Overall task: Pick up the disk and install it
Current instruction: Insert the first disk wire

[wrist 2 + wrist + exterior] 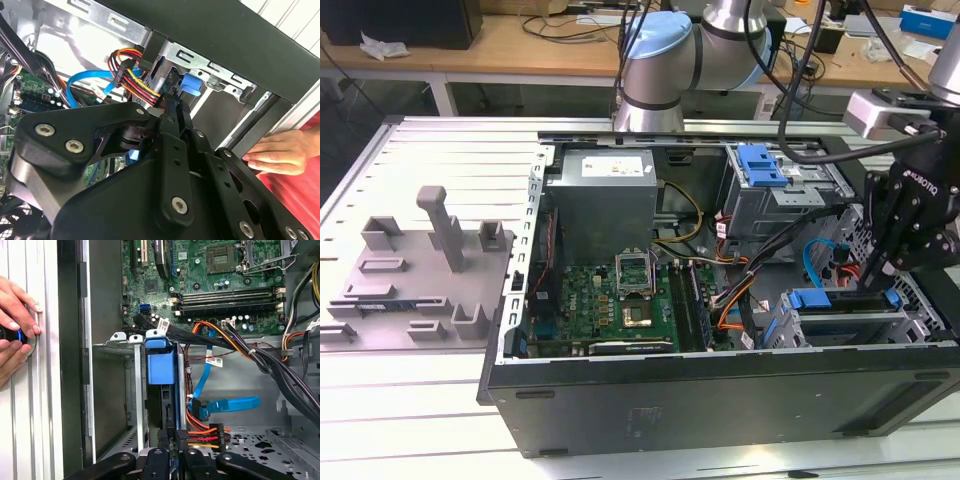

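Arm pose: reaching down into the open computer case at the exterior view's right, with my gripper tilted over the drive cage. Disk stands edge-on in that cage; its blue frame shows, its metal body is mostly hidden. Gripper tip is at its end, beside the power connector. Gripper is clamped. Person's hand is just outside the case wall. White lettering is on the gripper housing.

Ribbed aluminium table, wooden workbench behind, cluttered with cables

Robotics lab: opened computer case on slotted metal table.
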{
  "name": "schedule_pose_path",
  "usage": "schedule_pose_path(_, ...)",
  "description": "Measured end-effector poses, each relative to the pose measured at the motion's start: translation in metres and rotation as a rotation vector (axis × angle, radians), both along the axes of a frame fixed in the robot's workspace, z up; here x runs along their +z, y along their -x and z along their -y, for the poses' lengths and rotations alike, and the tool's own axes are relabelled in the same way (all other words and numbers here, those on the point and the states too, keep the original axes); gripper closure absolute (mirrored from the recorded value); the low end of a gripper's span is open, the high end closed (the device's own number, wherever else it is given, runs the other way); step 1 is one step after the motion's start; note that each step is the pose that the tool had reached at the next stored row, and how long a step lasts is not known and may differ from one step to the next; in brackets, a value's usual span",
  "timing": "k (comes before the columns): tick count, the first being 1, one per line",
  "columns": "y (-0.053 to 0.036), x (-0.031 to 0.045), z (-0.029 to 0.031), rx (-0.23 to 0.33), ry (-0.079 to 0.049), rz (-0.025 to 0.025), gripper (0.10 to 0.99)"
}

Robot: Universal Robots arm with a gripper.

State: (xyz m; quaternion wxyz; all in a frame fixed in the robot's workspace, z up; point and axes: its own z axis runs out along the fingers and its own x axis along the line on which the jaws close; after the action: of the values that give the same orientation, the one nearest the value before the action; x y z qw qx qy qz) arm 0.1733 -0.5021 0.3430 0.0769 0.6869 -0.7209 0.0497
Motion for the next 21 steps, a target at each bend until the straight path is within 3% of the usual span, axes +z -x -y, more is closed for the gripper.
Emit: schedule_pose_path(21,-0.0003,-0.0034,0.0001,0.000,0.000,-0.0001,0.918)
